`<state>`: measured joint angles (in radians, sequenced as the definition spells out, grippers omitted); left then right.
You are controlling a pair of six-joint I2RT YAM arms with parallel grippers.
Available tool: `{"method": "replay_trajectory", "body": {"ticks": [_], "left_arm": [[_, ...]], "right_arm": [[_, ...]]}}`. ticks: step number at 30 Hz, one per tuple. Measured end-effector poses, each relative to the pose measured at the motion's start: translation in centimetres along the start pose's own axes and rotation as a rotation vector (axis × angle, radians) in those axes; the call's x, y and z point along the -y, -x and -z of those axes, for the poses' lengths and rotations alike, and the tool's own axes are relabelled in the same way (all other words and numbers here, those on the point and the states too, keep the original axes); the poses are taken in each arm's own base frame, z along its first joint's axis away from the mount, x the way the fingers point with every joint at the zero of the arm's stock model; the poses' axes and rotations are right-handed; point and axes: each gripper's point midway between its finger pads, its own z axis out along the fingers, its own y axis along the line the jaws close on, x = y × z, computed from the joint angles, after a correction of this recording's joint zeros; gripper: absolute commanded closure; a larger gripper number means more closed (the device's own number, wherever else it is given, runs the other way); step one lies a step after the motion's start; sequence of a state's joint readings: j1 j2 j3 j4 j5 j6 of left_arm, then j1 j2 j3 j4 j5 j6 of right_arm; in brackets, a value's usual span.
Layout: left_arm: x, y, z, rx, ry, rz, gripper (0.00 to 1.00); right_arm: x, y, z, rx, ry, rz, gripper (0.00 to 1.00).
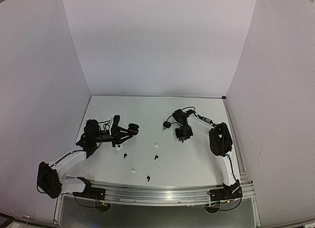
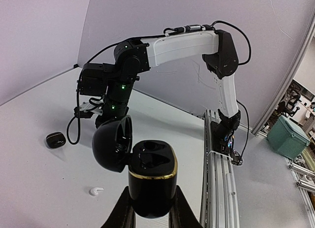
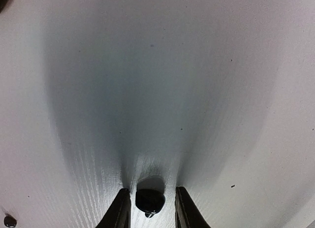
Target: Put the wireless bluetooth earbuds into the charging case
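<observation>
Cut off: the right wrist view shows only the tips of the right gripper [image 3: 151,189]. In the top view its fingers are lost under the arm's own wrist.
Hard to make out: a dark speck [image 3: 9,220] in the bottom corner of the right wrist view is too small to name. In the top view the loose buds are mere dots with no shape to read.
Right gripper: jaws apart, straddling a black earbud [image 3: 149,201] on the table, with a thin gap showing on each side.
Black earbud: glossy and rounded, and its stem end is barely visible at the bottom edge.
Left gripper [image 2: 151,188]: clamped on the charging case [image 2: 152,181] and holding it up off the table.
Charging case: black with a gold band. Its lid [image 2: 113,144] is swung open to the left, and the two wells look dark, so I cannot tell their contents.
Other buds: a white bud [image 2: 96,191] lies on the table below the lid. A second black bud [image 1: 125,154], a third black bud [image 1: 156,157] and a fourth black bud [image 1: 147,178] are scattered between the arms.
Closed black case [image 2: 55,140]: on the table, near the right arm [image 2: 187,43].
Table [image 1: 197,159]: white and matte, with a faint wood-like grain up close.
Room: plain pale walls [image 1: 157,41] on three sides, and a metal rail [image 1: 162,193] along the near edge.
</observation>
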<state>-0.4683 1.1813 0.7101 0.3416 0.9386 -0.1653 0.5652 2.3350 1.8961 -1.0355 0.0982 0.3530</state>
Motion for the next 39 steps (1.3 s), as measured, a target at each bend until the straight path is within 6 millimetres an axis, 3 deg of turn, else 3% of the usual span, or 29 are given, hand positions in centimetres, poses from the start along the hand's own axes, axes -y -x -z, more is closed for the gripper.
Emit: {"method": "replay_trajectory", "body": {"ticks": [9, 17, 28, 31, 34, 37, 39], "left_arm": [[-0.1, -0.1, -0.1, -0.003, 0.001, 0.002, 1.00], [-0.1, -0.1, -0.1, -0.003, 0.001, -0.001, 1.00], [-0.8, 0.2, 0.0, 0.012, 0.040, -0.010, 1.00], [-1.2, 0.7, 0.0, 0.034, 0.068, -0.025, 1.00], [-1.6, 1.1, 0.1, 0.058, 0.096, -0.047, 1.00], [-1.8, 1.5, 0.1, 0.076, 0.108, -0.074, 1.00], [-1.7, 1.9, 0.2, 0.091, 0.109, -0.096, 1.00]], "right_arm": [[-0.1, 0.0, -0.2, -0.004, 0.003, 0.005, 0.82], [-0.2, 0.1, -0.2, -0.008, 0.007, 0.010, 1.00], [-0.6, 1.2, 1.3, 0.030, 0.022, -0.006, 1.00], [-1.2, 2.2, 4.0, 0.095, 0.049, -0.019, 1.00], [-2.5, 3.9, 9.3, 0.235, 0.082, -0.010, 1.00], [-5.9, 4.7, 17.5, 0.460, 0.142, 0.052, 1.00], [-9.2, 3.8, 23.7, 0.626, 0.213, 0.117, 1.00]]}}
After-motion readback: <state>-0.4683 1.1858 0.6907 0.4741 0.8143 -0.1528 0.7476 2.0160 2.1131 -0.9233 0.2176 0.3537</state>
